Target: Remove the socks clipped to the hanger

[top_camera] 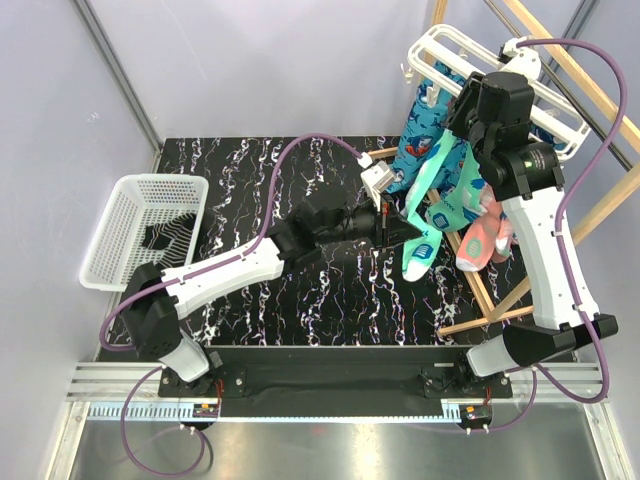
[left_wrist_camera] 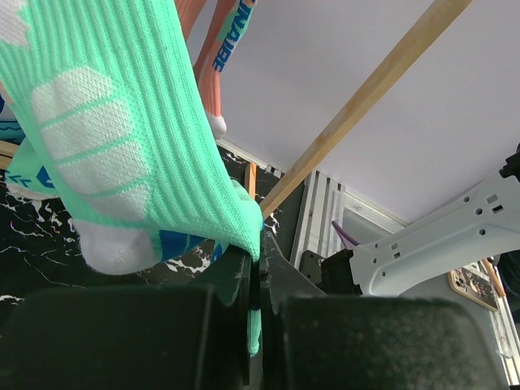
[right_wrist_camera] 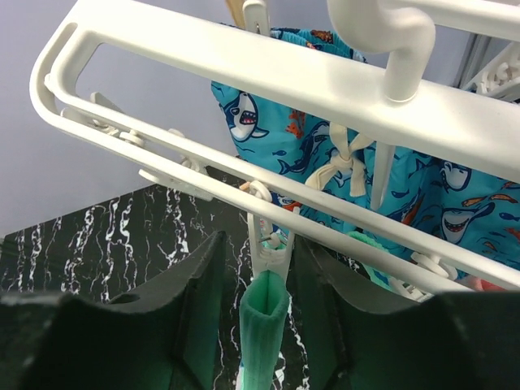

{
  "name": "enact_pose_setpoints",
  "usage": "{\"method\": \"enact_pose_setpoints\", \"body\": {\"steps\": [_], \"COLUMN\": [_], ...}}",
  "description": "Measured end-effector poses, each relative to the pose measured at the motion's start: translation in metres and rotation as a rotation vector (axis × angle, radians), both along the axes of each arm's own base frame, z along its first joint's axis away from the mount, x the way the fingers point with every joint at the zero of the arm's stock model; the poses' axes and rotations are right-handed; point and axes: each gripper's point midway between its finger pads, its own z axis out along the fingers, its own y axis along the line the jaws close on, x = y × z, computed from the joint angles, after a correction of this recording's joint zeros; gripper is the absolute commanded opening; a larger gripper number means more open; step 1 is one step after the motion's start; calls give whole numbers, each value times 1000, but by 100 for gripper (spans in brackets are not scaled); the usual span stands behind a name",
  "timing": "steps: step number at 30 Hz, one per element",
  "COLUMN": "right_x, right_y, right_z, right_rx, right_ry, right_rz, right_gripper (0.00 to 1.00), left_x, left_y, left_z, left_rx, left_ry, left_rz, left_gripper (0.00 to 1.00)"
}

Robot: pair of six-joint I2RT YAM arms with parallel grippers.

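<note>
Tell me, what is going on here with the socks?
The left hand is shut on the lower end of a mint-green sock hanging from the white hanger. The right hand is open, its fingers on either side of the clip that holds this sock's cuff. The blue shark swim shorts hang there too; a dark sock lies in the basket.

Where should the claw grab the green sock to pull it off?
The green sock by its hanging foot, from the left. Its cuff is pinched in the white clip, but the foot dangles free and flat, easy to pinch.
</note>
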Motion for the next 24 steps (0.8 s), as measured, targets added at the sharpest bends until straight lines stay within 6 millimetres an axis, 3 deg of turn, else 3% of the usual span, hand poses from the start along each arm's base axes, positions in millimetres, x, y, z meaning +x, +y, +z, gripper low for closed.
{"method": "enact_pose_setpoints", "body": {"steps": [2, 12, 16, 22, 24], "right_x": [1, 1, 3, 11, 13], "right_y": [-1, -5, -7, -10, -11], "right_z": [-1, -1, -3, -10, -12], "right_rx": [-3, -9, -14, -24, -27], "right_ry": [-1, -2, 3, 20, 24], "right_rz": [-9, -28, -45, -76, -84], "right_gripper": [52, 53, 58, 51, 45], "left_x": [0, 0, 2, 7, 8], "left_y": [0, 0, 0, 1, 2], "left_z": [0, 0, 0, 1, 1], "left_rx": [0, 0, 2, 5, 5], "left_ry": [0, 0, -6, -24, -31], "left_rz": [0, 2, 12, 35, 43], "left_gripper": [0, 0, 0, 0, 0]}}
